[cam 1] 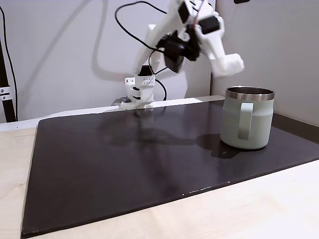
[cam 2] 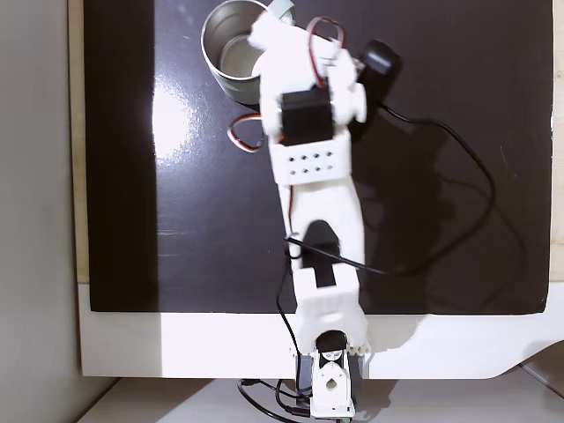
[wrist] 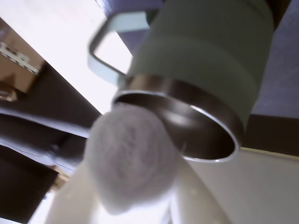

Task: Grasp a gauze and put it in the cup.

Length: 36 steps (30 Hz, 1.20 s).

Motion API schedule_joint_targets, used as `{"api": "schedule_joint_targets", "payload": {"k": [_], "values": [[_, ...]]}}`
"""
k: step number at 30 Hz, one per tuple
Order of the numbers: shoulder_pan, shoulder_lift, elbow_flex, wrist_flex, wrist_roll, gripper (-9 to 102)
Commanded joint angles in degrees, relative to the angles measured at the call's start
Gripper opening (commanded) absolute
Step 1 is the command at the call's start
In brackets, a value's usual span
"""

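One pale sage-green mug with a shiny steel rim (cam 1: 247,118) and one matching green handle. One small white roll of soft gauze fabric (wrist: 132,158) (blurred in the wrist view). One white plastic robot arm (cam 2: 315,199), one dark rectangular mat (cam 1: 124,164), one pale wooden table (cam 1: 239,209).

My wrist view is soft with blur, the gauze (wrist: 131,158) out of focus, the pale tabletop blown out. Glare streaks the dark mat (cam 2: 167,123); the cup (cam 1: 247,119) casts a soft leftward shadow.
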Motion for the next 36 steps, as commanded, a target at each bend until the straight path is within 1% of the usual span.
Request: {"api": "schedule_joint_targets", "payload": {"k": [1, 7, 13, 28, 29, 31, 33, 34, 36], "values": [[-2.20, -2.46, -8.09, -2.29, -0.97, 0], [-6.94, -6.68, -12.22, -2.29, -1.23, 0], [-10.11, -7.47, -12.57, -2.29, -2.02, 0], [-7.03, -7.47, -11.69, -1.85, -2.90, 0], [-7.03, -7.47, -11.51, -1.93, -3.25, 2], [-7.03, -7.47, -11.16, -1.93, -3.69, 11], [-7.21, -7.47, -10.81, -1.76, -4.22, 25], [-7.21, -7.38, -10.63, -1.67, -4.04, 30], [-7.29, -7.29, -10.63, -1.58, -3.78, 37]]}}
